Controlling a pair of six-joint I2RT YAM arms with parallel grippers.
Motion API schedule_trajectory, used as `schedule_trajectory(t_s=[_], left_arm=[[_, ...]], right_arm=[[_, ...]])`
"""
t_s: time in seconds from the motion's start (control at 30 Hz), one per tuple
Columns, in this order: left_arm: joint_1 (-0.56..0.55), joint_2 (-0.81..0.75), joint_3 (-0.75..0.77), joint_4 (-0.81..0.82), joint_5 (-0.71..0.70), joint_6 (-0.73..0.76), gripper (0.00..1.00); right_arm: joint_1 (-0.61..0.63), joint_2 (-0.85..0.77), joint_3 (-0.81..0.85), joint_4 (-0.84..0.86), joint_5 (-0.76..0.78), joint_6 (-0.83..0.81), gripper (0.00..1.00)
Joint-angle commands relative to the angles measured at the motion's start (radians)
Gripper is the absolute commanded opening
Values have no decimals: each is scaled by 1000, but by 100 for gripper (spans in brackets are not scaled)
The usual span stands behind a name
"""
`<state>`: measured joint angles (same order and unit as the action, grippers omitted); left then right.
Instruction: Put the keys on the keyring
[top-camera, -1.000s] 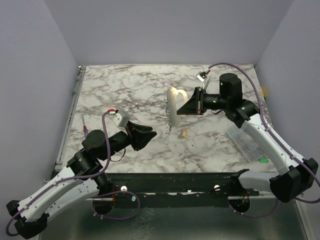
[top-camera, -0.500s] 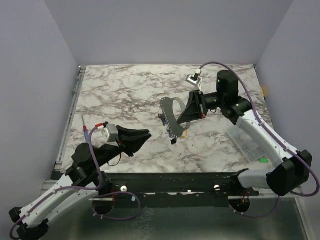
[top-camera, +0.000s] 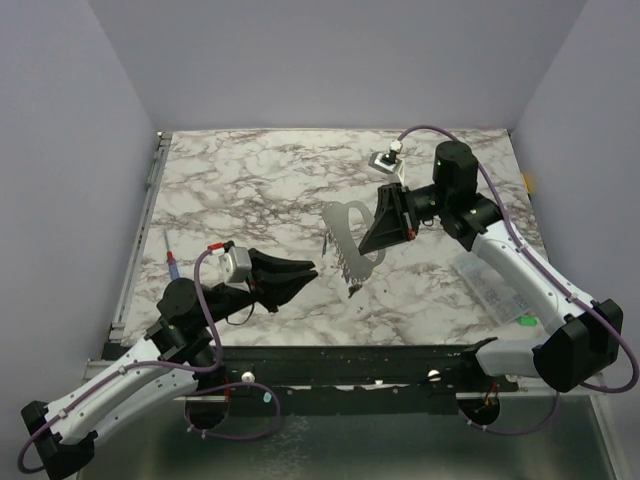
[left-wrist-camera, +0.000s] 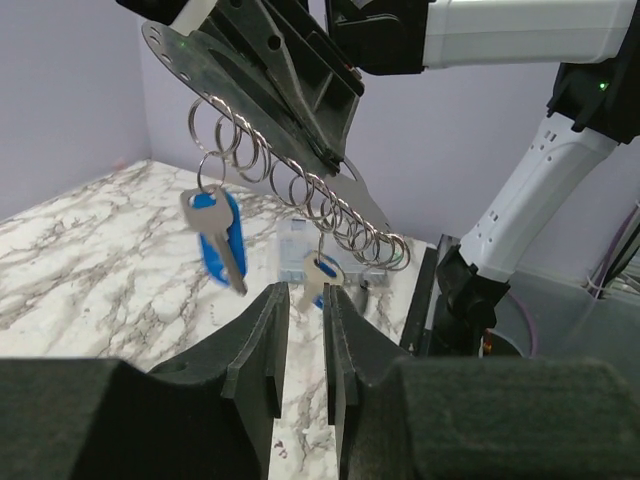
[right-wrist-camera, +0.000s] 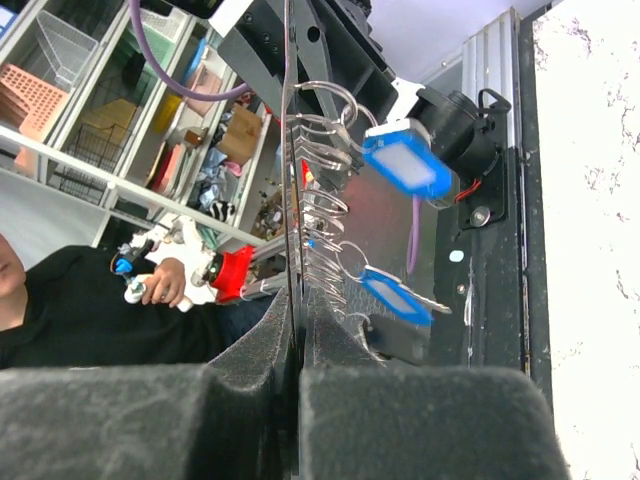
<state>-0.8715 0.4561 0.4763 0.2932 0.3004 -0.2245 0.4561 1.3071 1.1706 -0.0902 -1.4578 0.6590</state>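
Observation:
My right gripper (top-camera: 366, 240) is shut on a thin grey plate (top-camera: 343, 228) that carries a row of metal keyrings (left-wrist-camera: 300, 185), held tilted above the table. In the right wrist view the plate (right-wrist-camera: 289, 150) shows edge-on between the pads. Two keys with blue tags hang from rings: one (left-wrist-camera: 215, 238) near the plate's far end, one (left-wrist-camera: 322, 277) lower down. Both tags also show in the right wrist view (right-wrist-camera: 405, 165), (right-wrist-camera: 397, 297). My left gripper (top-camera: 306, 270) sits just left of the plate; its jaws stand a narrow gap apart, empty, the lower key just beyond the fingertips (left-wrist-camera: 276, 300).
A thin red-and-blue stick (top-camera: 172, 262) lies at the table's left edge. A clear plastic box (top-camera: 493, 288) sits at the right, with a green piece (top-camera: 527, 321) near it at the front edge. The metal rail (top-camera: 350, 360) runs along the near edge.
My right gripper raised the plate a little and turned it, so the rings and keys now dangle. My left arm moved right and forward, bringing its fingertips close to the plate.

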Motion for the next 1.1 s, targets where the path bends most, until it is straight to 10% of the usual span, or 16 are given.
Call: schedule_trajectory(t_s=[0.0, 1.07], left_arm=[[1, 29, 5, 71, 34, 29, 24], [-48, 192, -38, 301, -99, 10, 0]], right_arm=[[-5, 7, -9, 31, -36, 25, 0], [-5, 25, -15, 54, -6, 70, 1]])
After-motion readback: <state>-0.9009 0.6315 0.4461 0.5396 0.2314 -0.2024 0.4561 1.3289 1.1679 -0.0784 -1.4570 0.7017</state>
